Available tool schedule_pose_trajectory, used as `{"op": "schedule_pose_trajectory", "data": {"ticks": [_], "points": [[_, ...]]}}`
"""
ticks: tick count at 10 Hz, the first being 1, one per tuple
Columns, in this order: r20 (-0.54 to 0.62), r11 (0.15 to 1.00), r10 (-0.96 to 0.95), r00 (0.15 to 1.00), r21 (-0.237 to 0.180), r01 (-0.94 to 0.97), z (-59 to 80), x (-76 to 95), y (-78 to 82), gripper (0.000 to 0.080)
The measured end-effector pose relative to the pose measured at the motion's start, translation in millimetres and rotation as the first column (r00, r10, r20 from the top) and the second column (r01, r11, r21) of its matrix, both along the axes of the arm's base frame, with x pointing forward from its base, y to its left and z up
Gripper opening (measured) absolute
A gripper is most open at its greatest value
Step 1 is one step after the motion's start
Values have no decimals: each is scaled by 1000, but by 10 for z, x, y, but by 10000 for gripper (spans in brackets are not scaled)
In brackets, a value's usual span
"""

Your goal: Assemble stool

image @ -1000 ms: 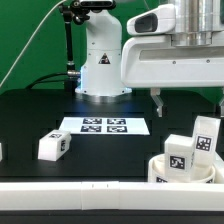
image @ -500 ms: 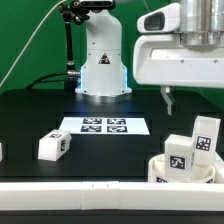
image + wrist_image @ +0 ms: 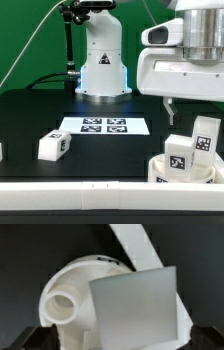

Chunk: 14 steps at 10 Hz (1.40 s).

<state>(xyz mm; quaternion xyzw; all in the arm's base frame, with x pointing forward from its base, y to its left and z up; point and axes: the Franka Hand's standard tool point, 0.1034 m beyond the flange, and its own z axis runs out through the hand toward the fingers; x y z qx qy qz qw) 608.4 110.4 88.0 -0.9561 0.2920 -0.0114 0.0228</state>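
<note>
My pincer is hanging open, empty, over the seat at the exterior view's right | two legs are standing in it, seemingly socketed | third leg is lying loose, awaiting pickup.

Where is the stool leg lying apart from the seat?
In the exterior view, the loose leg lies on the black table at the view's left, just left of the marker board, well apart from the seat at lower right.
</note>
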Motion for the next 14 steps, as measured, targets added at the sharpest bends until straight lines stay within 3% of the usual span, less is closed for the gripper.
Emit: {"op": "schedule_pose_trajectory", "data": {"ticks": [1,2,3,4,7,9,11,14], "points": [[0,999,33,999,-1,-33,0,2,-14,561],[1,1000,30,1000,-1,-30,0,2,-11,424],[1,1000,31,1000,-1,-31,0,2,-10,424],[1,1000,27,1000,0,-27,0,2,-10,334],[2,999,-35,999,5,35,0,5,-5,334],[56,919,-391,919,80,386,-3,16,4,334],[78,790,-609,789,152,594,-3,2,10,334],[47,709,-698,714,178,682,1,6,22,334]]}}
